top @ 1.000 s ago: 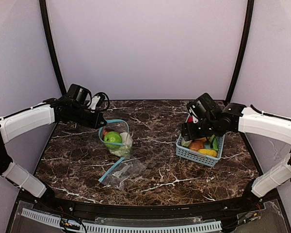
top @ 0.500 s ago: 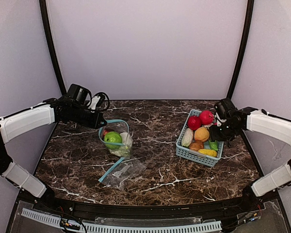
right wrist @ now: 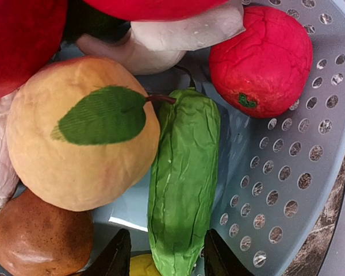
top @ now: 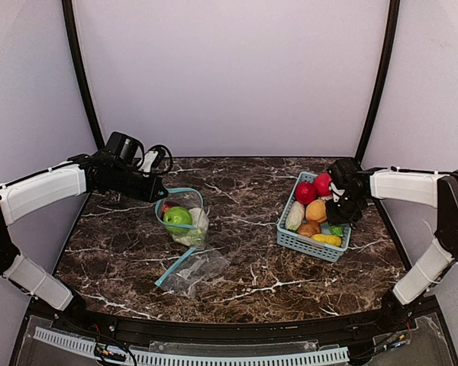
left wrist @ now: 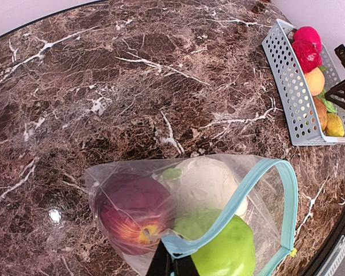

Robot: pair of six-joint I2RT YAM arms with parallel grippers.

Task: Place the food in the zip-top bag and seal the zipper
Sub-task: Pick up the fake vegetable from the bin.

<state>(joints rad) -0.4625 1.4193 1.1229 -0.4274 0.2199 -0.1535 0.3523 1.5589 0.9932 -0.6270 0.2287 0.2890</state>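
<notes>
My left gripper [top: 159, 197] [left wrist: 172, 265] is shut on the blue zipper rim of the zip-top bag [top: 185, 221] [left wrist: 264, 184] and holds its mouth open. Inside lie a green apple [left wrist: 230, 253], a red apple [left wrist: 132, 210] and a white cauliflower [left wrist: 204, 181]. My right gripper [top: 337, 217] [right wrist: 164, 256] reaches down into the light-blue basket [top: 309, 245] [right wrist: 287, 172]. It is open, with its fingers on either side of a green cucumber [right wrist: 184, 172]. The right finger touches it; a gap remains on the left.
Other food fills the basket: a peach with a leaf [right wrist: 75, 149], a red piece [right wrist: 261, 60], a brown piece [right wrist: 34, 241] and red apples [top: 314, 187]. A second, flat clear bag [top: 191, 271] lies in front of the open one.
The right arm swung from the basket's left side to its right side, and its gripper dropped in among the food. Its jaws narrowed around the cucumber. The left arm and bag stayed still.
</notes>
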